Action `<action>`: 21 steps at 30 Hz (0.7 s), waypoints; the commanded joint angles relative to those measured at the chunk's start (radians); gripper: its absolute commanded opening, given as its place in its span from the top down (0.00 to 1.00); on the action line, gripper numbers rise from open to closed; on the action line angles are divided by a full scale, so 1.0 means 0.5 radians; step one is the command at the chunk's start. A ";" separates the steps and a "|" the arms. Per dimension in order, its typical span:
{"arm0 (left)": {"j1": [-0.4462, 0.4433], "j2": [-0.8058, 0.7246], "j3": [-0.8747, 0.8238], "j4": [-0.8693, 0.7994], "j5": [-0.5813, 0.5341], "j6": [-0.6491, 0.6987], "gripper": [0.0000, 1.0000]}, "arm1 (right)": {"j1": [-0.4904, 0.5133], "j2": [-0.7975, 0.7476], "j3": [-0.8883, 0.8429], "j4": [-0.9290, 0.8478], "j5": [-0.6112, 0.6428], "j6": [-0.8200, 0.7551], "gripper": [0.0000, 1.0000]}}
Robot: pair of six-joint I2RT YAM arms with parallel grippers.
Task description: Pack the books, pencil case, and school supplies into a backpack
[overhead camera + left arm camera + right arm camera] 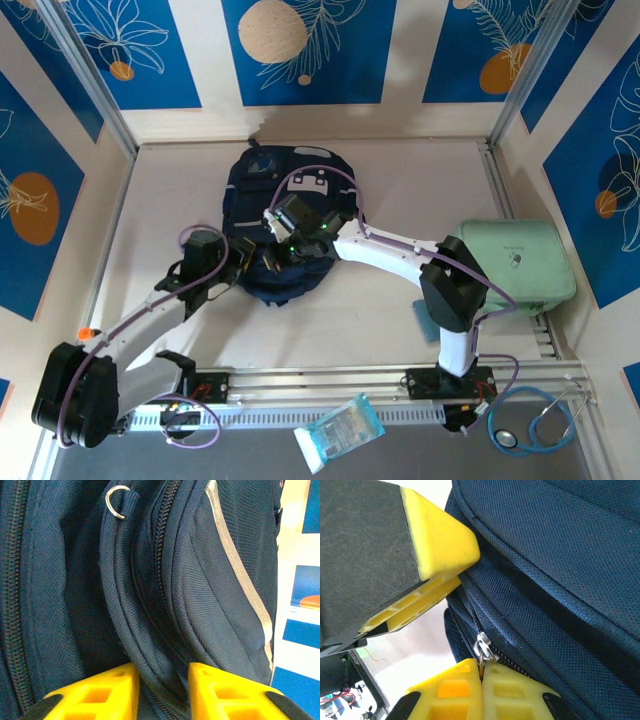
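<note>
Two pinches: right gripper [481, 672] clamped on the zipper pull [484, 648], left gripper [162, 677] squeezing a backpack [225, 580] fold that might slip mid-pull.

Clearance around the backpack [262, 185]: near edge crowded, left and far right open.
2 arms meet at its near edge. The right gripper [482, 692] is clamped on the zip pull [484, 650], and the left gripper [162, 692] sits astride a fabric ridge close beside it. There is passage over bare table [170, 190] left of the pack and along the strip between it and the mint-green case [515, 262]. A packet [340, 430] and a stethoscope [535, 425] lie by the near rail.
</note>
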 commanded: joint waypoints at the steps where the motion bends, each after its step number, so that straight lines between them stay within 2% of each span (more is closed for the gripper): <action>1: -0.029 -0.001 -0.011 0.007 0.064 -0.062 0.63 | 0.006 -0.027 0.080 0.119 -0.088 -0.042 1.00; 4: -0.030 0.014 0.021 -0.064 0.088 -0.096 0.58 | 0.011 -0.025 0.072 0.121 -0.095 -0.039 1.00; 8: -0.036 0.024 0.037 -0.036 0.148 -0.191 0.55 | 0.013 -0.024 0.062 0.118 -0.094 -0.033 1.00; 21: -0.040 -0.018 0.064 -0.245 0.061 -0.176 0.61 | 0.012 -0.024 0.050 0.127 -0.084 -0.030 1.00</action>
